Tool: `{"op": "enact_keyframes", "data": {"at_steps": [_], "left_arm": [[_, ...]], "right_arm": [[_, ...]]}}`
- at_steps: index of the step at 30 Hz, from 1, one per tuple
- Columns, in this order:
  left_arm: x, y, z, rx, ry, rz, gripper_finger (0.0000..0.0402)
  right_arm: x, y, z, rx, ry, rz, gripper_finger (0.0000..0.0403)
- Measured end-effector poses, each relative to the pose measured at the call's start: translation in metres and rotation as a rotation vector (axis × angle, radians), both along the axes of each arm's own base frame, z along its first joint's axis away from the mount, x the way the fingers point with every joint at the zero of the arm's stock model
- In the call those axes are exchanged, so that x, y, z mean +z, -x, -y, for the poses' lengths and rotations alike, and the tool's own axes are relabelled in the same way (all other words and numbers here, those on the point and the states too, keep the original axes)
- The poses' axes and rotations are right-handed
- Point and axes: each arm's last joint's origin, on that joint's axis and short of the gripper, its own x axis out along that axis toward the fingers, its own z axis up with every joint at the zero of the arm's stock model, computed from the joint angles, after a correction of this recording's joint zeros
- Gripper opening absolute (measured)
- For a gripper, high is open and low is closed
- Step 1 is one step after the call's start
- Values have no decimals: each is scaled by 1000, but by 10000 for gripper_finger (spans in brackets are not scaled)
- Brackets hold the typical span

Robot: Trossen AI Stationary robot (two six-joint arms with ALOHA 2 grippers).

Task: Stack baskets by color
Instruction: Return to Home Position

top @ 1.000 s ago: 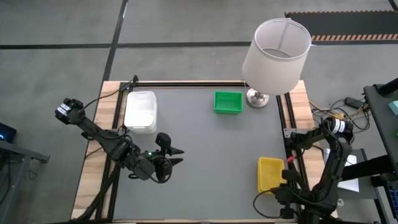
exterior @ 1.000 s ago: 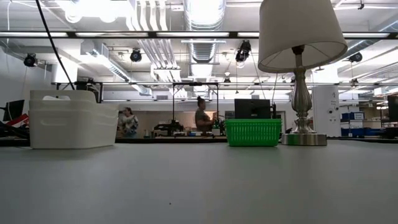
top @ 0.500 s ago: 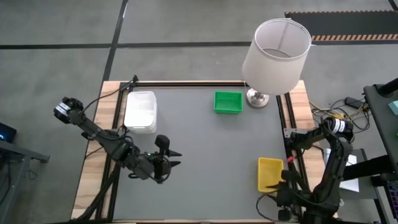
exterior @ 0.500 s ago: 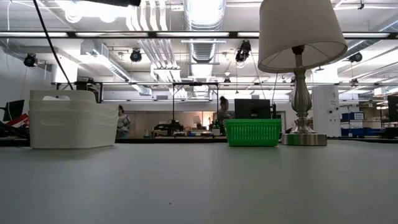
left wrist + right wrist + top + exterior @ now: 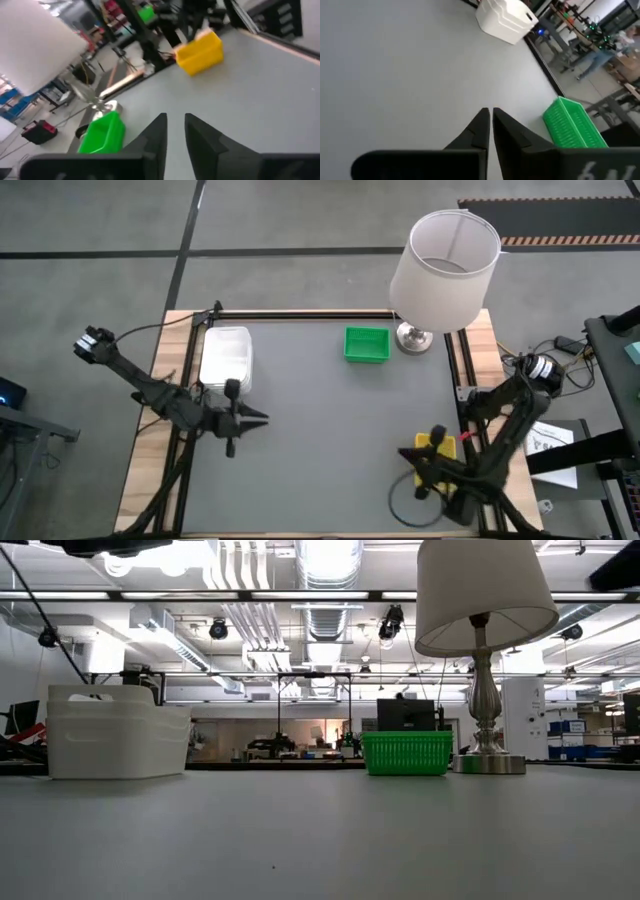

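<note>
A stack of white baskets (image 5: 226, 358) rests on the table at the far left, also seen in the low view (image 5: 115, 735) and the right wrist view (image 5: 506, 20). A green basket (image 5: 366, 344) sits at the far middle, beside the lamp. A yellow basket (image 5: 438, 442) lies near the right edge, mostly hidden under my right arm. My left gripper (image 5: 256, 418) hovers just in front of the white stack, pointing right, its fingers (image 5: 159, 131) a narrow gap apart with nothing between them. My right gripper (image 5: 404, 453) points left past the yellow basket, shut and empty (image 5: 490, 120).
A lamp with a large white shade (image 5: 445, 265) stands at the far right corner, next to the green basket (image 5: 406, 753). The grey table surface (image 5: 330, 430) between the two grippers is bare. Wooden strips and black rails run along the left and right edges.
My left gripper has drawn back toward the table's left and far edges, ending in front of the white stack, and its fingers have come closer together. My right arm has swung in from the right edge over the yellow basket, its gripper now pointing toward the table's left.
</note>
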Motion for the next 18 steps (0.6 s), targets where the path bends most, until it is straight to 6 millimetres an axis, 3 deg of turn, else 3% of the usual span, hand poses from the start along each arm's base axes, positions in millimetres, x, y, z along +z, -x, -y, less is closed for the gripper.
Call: {"op": "enact_keyframes", "data": {"at_steps": [4,9,12,18], "left_arm": [[1,18,-16,63,39,77,28],[-3,34,-28,127,66,134,7],[-9,39,-32,126,65,145,2],[-25,47,-37,127,43,145,1]], "right_arm": [[6,-29,11,91,-59,-82,9],[23,-69,27,412,-152,-37,9],[25,-79,52,502,-103,-40,9],[22,-81,118,443,-47,24,8]]}}
